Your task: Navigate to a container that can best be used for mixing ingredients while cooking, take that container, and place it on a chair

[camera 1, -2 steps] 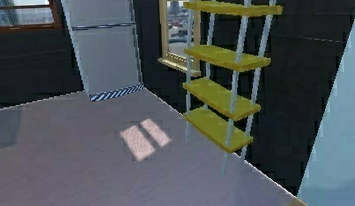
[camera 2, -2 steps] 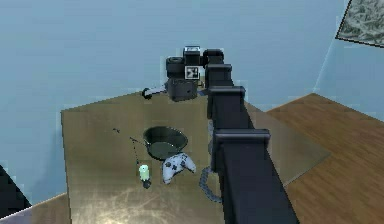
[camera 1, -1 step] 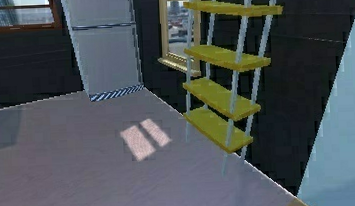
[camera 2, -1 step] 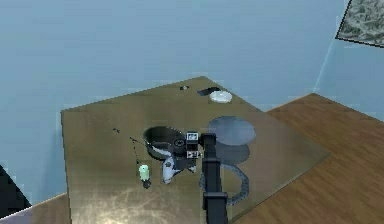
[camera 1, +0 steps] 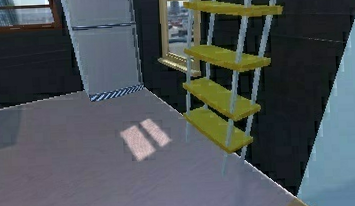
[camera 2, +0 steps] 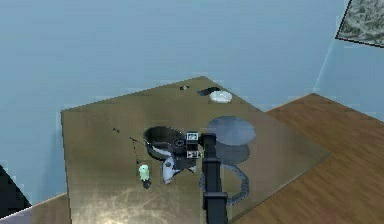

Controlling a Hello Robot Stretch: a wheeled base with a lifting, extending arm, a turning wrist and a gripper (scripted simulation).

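Note:
A dark, round metal bowl (camera 2: 160,140) stands on the brown tabletop (camera 2: 100,140) in the arm side view. The arm (camera 2: 212,195) rises from the bottom edge to the two white marker squares beside the bowl. My gripper (camera 2: 175,160) reaches left of those squares, right at the bowl's near rim. With the bowl standing on the table at its far end, I cannot tell whether the gripper holds anything.
A small green-and-white thing (camera 2: 146,173) stands left of the gripper, and a flat white thing (camera 2: 220,97) lies at the table's far edge by the blue wall. The forward view has a grey fridge (camera 1: 103,44), a yellow ladder shelf (camera 1: 224,74) before a window, and bare floor (camera 1: 78,155).

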